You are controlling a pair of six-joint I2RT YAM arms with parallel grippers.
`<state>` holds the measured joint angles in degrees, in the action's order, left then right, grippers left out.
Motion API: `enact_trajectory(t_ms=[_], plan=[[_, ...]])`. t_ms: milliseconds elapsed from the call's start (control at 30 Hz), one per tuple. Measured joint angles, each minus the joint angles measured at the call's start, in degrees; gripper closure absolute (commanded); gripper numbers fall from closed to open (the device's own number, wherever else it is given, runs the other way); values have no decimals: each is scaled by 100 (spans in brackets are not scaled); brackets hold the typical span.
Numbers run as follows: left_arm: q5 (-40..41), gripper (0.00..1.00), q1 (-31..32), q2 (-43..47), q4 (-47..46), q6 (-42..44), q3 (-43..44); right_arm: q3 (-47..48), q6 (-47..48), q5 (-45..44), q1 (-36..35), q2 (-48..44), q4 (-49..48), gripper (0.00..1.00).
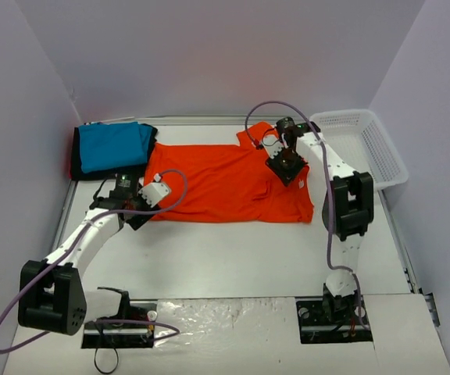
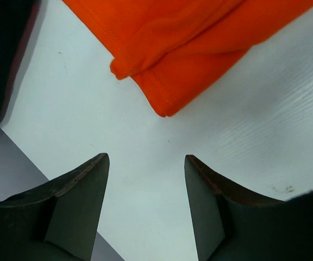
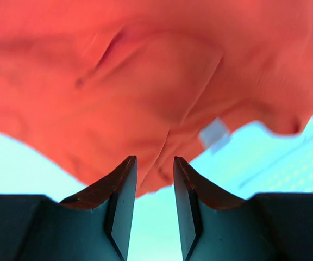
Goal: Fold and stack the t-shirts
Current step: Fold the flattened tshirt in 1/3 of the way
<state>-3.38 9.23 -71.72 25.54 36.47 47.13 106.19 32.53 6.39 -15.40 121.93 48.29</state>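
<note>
A flat white table (image 1: 233, 250) carries everything, and across its middle, a little toward 12 o'clock, lies a bright orange-red short-sleeved cloth t-shirt (image 1: 225, 183), spread flat with its collar end toward 3 o'clock. A white plastic mesh basket (image 1: 387, 156) sits at the table's 2 o'clock edge, apart from the shirt. At 10 o'clock a folded turquoise-blue t-shirt (image 1: 112, 146) rests on a folded black t-shirt (image 1: 76, 156), whose edge shows around it; this stack touches the orange shirt's far left corner. The left gripper (image 2: 145, 159) hangs low over bare table at the orange shirt's 8 o'clock corner, jaws wide apart with nothing between them and the cloth's corner just beyond the tips at 12 o'clock. The right gripper (image 3: 155, 159) hovers over the shirt's 2 o'clock part, jaws a narrow gap apart and gripping nothing, with a small white label (image 3: 215, 133) on the cloth at 3 o'clock of its tips
</note>
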Motion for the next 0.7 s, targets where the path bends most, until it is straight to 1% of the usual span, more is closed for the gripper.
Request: enact_trajectory(t_ms=[67,167,267,333,567,700], plan=[[7,44,0,61,-13,127,-170,-522,-17,0,4,-535,24,67],[39,44,2,-46,-101,264,-420,-1084,-55,7,7,-1335,-35,71],[68,44,2,-284,-286,354,-612,-1506,-83,4,11,-1978,-76,71],[109,44,7,-485,-426,385,-678,-1753,-87,2,11,-2236,-92,71],[267,45,7,-933,-1008,393,-671,-2249,-87,7,118,-2345,-101,70],[275,56,7,-1150,-1108,369,-520,-2291,-90,4,151,-2339,-129,70]])
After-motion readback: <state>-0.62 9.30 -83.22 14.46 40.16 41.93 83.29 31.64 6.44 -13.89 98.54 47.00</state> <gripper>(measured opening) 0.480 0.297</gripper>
